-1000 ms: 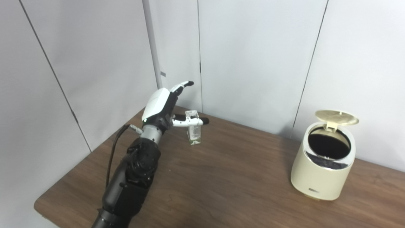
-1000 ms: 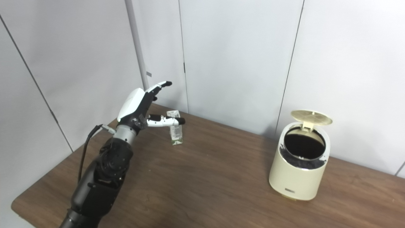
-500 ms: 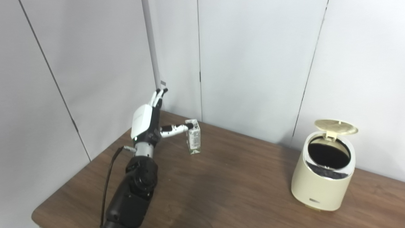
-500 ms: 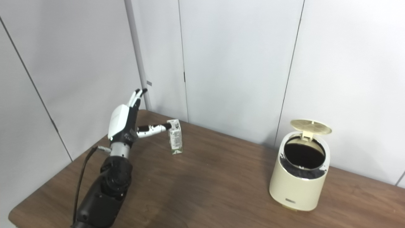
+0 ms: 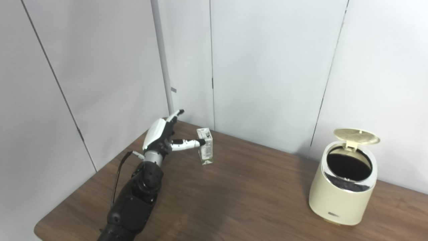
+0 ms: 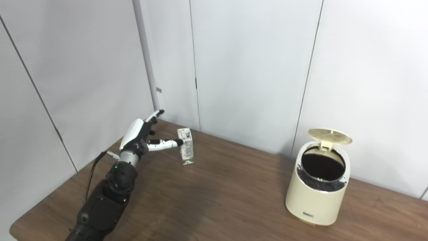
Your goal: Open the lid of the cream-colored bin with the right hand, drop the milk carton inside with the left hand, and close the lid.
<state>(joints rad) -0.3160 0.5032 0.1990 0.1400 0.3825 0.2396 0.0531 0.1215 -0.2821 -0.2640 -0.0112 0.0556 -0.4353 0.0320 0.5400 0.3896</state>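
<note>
One boxy milk carton point(image 5: 205, 151) (upright) beside spread left hand point(image 5: 162, 135).

**No legible text in either view**

Nothing could be read in either picture. The milk carton point(image 5: 205, 151) carried dark print on its pale side panel and a green band at its foot, but the marks were too small and blurred to make out as letters or numbers. The cream-colored bin point(image 5: 342, 192) bore a small dark label point(image 5: 332, 214) low on its front wall, near the base; whatever stood on it was likewise too small to tell. A little grey plate point(image 5: 173, 89) was fixed on the wall panel behind the bench, with no readable marking on it.
</note>
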